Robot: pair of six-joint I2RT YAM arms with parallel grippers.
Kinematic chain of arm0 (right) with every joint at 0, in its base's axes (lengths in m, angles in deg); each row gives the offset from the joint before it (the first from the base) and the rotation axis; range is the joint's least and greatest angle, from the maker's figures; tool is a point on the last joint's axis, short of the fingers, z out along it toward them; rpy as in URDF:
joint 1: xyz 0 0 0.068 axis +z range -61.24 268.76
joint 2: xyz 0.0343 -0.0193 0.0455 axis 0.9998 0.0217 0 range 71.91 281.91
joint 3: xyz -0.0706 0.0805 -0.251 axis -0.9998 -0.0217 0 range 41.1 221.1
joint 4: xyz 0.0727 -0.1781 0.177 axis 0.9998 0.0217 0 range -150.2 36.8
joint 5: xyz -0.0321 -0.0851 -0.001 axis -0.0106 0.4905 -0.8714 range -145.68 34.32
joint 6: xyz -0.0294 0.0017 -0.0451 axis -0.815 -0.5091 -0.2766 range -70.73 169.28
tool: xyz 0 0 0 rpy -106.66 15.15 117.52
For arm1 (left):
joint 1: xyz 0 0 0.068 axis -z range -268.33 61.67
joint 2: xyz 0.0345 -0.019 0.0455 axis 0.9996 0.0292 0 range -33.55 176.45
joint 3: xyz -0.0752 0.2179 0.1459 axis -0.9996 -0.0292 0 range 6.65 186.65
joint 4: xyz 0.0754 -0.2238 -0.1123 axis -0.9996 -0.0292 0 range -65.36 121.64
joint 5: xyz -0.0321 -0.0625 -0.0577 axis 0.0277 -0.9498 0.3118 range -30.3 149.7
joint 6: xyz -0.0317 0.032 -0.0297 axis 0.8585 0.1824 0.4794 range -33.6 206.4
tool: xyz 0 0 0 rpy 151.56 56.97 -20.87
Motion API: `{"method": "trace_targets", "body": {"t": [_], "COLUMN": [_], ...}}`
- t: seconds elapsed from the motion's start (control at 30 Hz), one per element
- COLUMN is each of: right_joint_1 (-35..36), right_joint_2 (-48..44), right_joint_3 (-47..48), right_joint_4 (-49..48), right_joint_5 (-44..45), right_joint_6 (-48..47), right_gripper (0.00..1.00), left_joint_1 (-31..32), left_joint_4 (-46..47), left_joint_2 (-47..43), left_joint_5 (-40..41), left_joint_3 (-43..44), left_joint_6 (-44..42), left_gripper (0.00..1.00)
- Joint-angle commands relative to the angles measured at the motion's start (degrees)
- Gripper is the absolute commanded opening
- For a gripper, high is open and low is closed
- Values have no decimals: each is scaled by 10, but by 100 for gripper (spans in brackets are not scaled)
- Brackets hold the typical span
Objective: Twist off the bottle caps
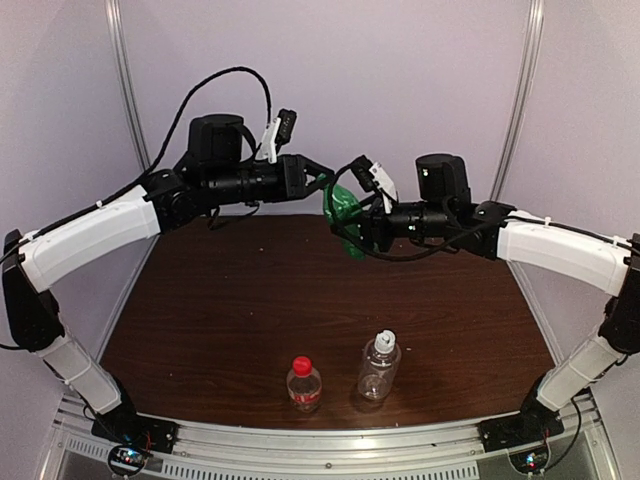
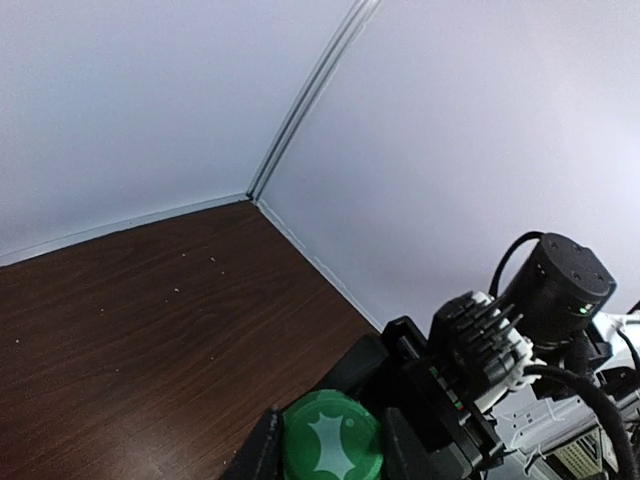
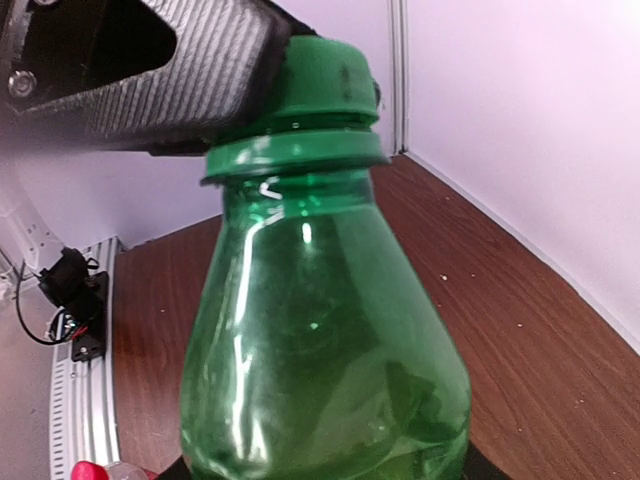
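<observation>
The slim green bottle [image 1: 346, 212] hangs tilted in the air over the far middle of the table. My right gripper [image 1: 361, 236] is shut on its body; in the right wrist view the green bottle [image 3: 320, 340] fills the frame and hides my fingers. My left gripper [image 1: 326, 185] is shut on its green cap [image 2: 330, 440], one dark finger [image 2: 252, 455] on each side. The same green cap [image 3: 325, 80] shows with the left finger [image 3: 150, 75] pressed against it. A short bottle [image 1: 303, 386] with a red cap [image 1: 302, 365] and a clear ribbed bottle [image 1: 378, 370] with a white-grey cap [image 1: 385, 340] stand upright near the front edge.
The brown table [image 1: 220, 320] is walled by white panels at the back and sides. An aluminium rail [image 1: 320, 445] runs along the near edge between the arm bases. The right arm's wrist camera and motor [image 2: 555, 290] sit close beside my left fingers.
</observation>
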Motion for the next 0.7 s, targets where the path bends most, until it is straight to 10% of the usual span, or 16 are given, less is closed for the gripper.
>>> {"method": "trace_targets", "body": {"t": [0.0,0.5,0.67], "right_joint_1": [6,0,-10], "right_joint_2": [-10,-17,-14], "right_joint_3": [-19,-15,-9], "right_joint_4": [4,27,24], "right_joint_5": [134,-49,-169], "right_joint_6": [-24,-39,-28], "right_gripper": [37,48,52], "left_joint_1": [8,-47,-53], "left_joint_4": [-4,72,43], "left_joint_2": [1,-57,-74], "left_joint_5": [118,-96,-204], "left_joint_3": [19,-41,-42], "left_joint_6": [45,-92,-196], "left_gripper": [4,82,88]}}
